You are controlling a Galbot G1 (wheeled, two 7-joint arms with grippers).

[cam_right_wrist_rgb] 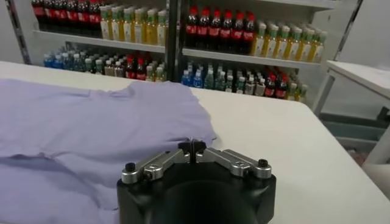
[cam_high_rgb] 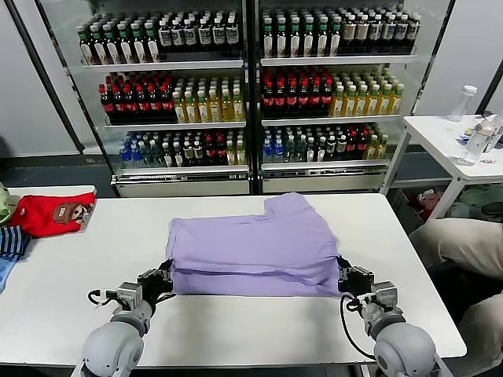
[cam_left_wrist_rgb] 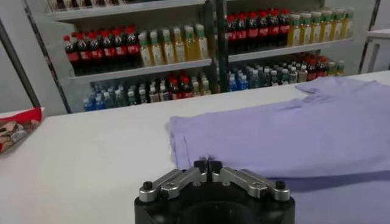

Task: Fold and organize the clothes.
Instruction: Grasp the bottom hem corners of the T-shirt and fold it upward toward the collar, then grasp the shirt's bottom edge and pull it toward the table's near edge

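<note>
The clothes, a lavender T-shirt (cam_high_rgb: pixel 251 243), lie folded on the white table (cam_high_rgb: pixel 236 334), plain side up, with one sleeve pointing to the far side. My left gripper (cam_high_rgb: pixel 167 275) sits at the shirt's near left corner. In the left wrist view that gripper (cam_left_wrist_rgb: pixel 208 164) has its pads pressed together at the edge of the cloth (cam_left_wrist_rgb: pixel 292 128). My right gripper (cam_high_rgb: pixel 343 275) sits at the near right corner. In the right wrist view it (cam_right_wrist_rgb: pixel 192 145) is likewise closed at the fabric's edge (cam_right_wrist_rgb: pixel 91 122). Any print is hidden.
A red garment (cam_high_rgb: pixel 55 212) and striped clothing (cam_high_rgb: pixel 12 239) lie at the table's far left. Behind the table stands a drinks cooler (cam_high_rgb: pixel 251 86) full of bottles. A white side table (cam_high_rgb: pixel 448 137) with bottles stands at the right, and a person's legs (cam_high_rgb: pixel 464 243) are beside it.
</note>
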